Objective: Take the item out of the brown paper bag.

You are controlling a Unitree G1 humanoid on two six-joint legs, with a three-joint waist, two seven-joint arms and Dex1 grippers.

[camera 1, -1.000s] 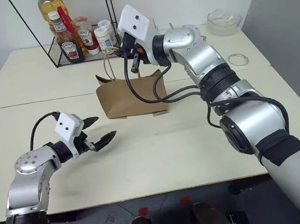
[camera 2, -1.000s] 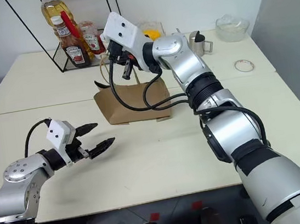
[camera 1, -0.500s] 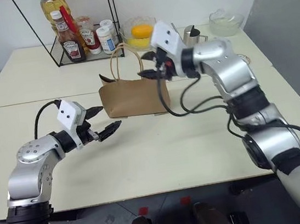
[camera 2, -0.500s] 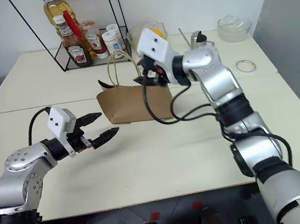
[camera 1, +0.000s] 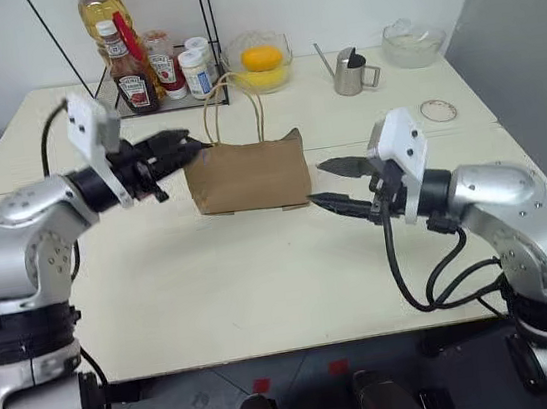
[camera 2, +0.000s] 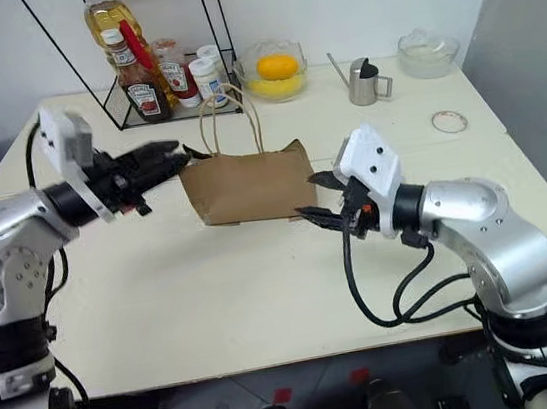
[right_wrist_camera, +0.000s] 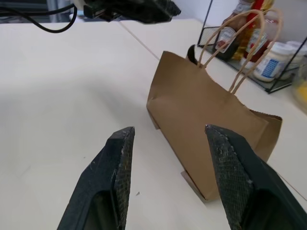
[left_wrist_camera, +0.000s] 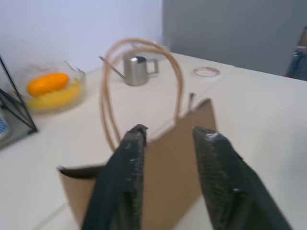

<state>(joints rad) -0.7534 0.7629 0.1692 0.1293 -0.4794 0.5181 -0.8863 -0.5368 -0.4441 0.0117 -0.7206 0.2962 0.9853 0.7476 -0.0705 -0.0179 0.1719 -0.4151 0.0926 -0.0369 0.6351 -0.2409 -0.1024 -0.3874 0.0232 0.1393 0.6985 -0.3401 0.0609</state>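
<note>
1. At the left end of the brown paper bag point(camera 1: 249, 174), the left gripper point(camera 1: 177, 147) hovers level with the bag's upper edge. Its jaws stand apart with a narrow gap and hold nothing; in the left wrist view the two fingers point(left_wrist_camera: 125, 177) frame the bag's looped handles point(left_wrist_camera: 139, 81).
2. Just off the bag's lower right corner, the right gripper point(camera 1: 336, 184) points level toward the bag. Its jaws are partly open and empty, with the bag wall seen between the fingers point(right_wrist_camera: 115, 177) in the right wrist view.
3. The bag stands upright on the surface point(camera 1: 264, 286), between the two grippers, with both handles raised. Neither gripper touches it as far as the views show.
4. The item cannot be seen; the bag's interior is hidden.
5. Behind the bag stand a glass bowl point(camera 1: 257, 65) with an orange fruit, a small metal watering can point(camera 1: 349, 71), a wire rack point(camera 1: 146, 40) with sauce bottles point(camera 1: 124, 68), and a second clear bowl point(camera 1: 412, 42).
6. A small ring point(camera 1: 436, 109) lies on the surface near the right edge.
</note>
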